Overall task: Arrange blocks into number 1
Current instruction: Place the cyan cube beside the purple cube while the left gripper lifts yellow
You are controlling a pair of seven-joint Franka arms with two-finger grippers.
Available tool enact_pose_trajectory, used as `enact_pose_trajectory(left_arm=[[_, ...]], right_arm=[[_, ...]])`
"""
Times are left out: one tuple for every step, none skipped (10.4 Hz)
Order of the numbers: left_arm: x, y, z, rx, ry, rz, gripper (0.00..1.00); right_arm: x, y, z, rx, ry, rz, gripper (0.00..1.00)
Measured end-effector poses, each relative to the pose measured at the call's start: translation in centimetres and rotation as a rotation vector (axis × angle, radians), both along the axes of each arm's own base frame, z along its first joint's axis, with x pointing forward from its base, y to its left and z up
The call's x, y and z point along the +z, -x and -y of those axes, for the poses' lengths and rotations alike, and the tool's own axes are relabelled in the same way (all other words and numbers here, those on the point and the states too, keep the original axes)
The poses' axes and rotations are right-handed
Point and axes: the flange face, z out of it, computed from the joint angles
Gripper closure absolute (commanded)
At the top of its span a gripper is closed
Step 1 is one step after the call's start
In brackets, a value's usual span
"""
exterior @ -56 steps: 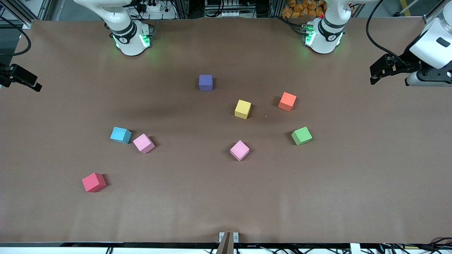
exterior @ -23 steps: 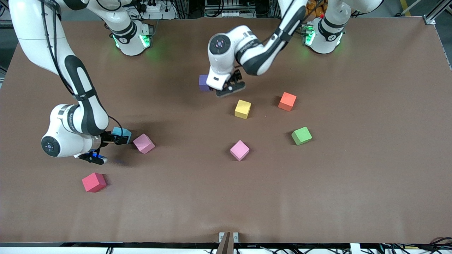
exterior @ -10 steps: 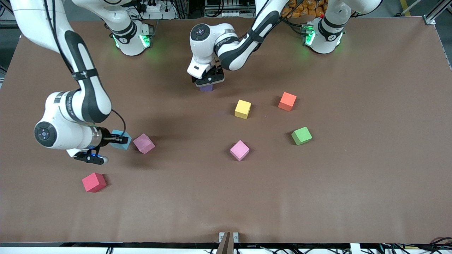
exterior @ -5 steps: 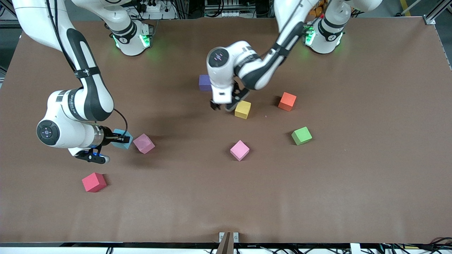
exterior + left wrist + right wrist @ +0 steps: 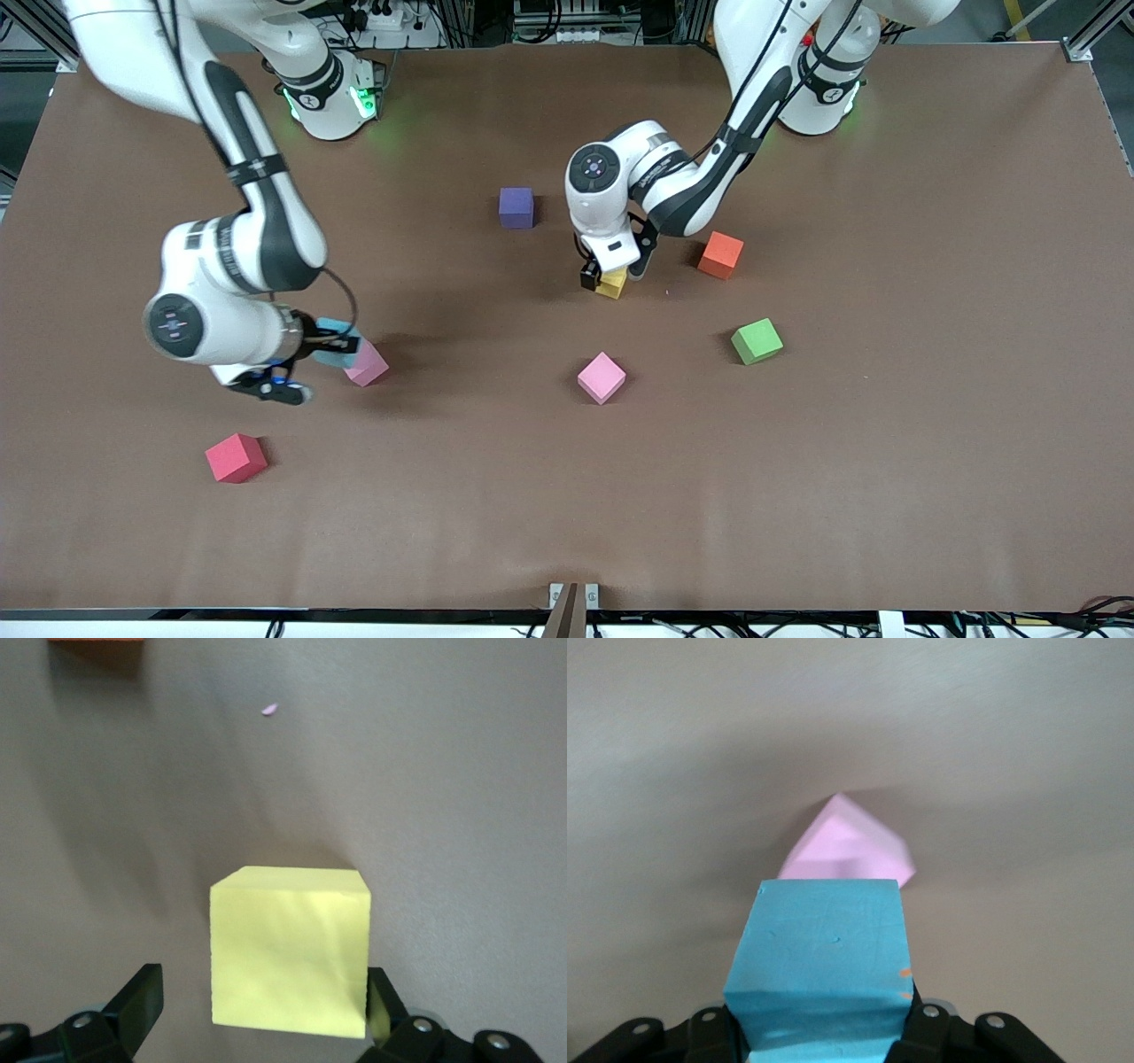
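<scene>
Left tool (image 5: 611, 270) now over yellow block (image 5: 613, 283).

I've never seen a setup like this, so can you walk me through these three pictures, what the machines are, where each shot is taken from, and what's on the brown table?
Two robot arms share a brown table. The wide picture looks down from across it; the two close-ups come from cameras on the arms' wrists. The right gripper is shut on the light blue block, next to a pink block. The left gripper is open, its fingers either side of the yellow block. Also lying loose: a purple block, a second pink block, and orange, green and red cubes.
</scene>
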Motion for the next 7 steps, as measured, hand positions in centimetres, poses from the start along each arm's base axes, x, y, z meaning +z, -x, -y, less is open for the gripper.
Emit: enact_pose_trajectory(left_arm=[[0.3,0.3,-0.5,0.003,0.009,0.01,0.0],[0.4,0.3,-0.8,0.007,0.021,0.02,0.0],[0.5,0.0,-1.1,0.015,0.039,0.033,0.0],[0.3,-0.4,-1.4,0.021,0.051,0.043,0.0],[0.1,-0.6,-1.6,0.017,0.055,0.054,0.0],[-0.4,-0.6,-1.7,0.006,0.052,0.06,0.0],[-0.9,-0.5,-1.9,-0.003,0.049,0.064,0.0]], right_arm=[[0.0,0.8,-1.6,0.02,-0.002,0.022,0.4],[-0.3,2.0,-2.9,0.039,-0.006,0.052,0.4],[-1.0,3.7,-4.2,0.063,-0.009,0.079,0.4],[-1.5,5.6,-5.8,0.084,-0.022,0.092,0.4],[-1.7,7.5,-7.7,0.094,-0.046,0.093,0.41],[-1.9,9.4,-9.5,0.1,-0.074,0.09,0.41],[-2.0,11.6,-11.5,0.115,-0.092,0.083,0.41]])
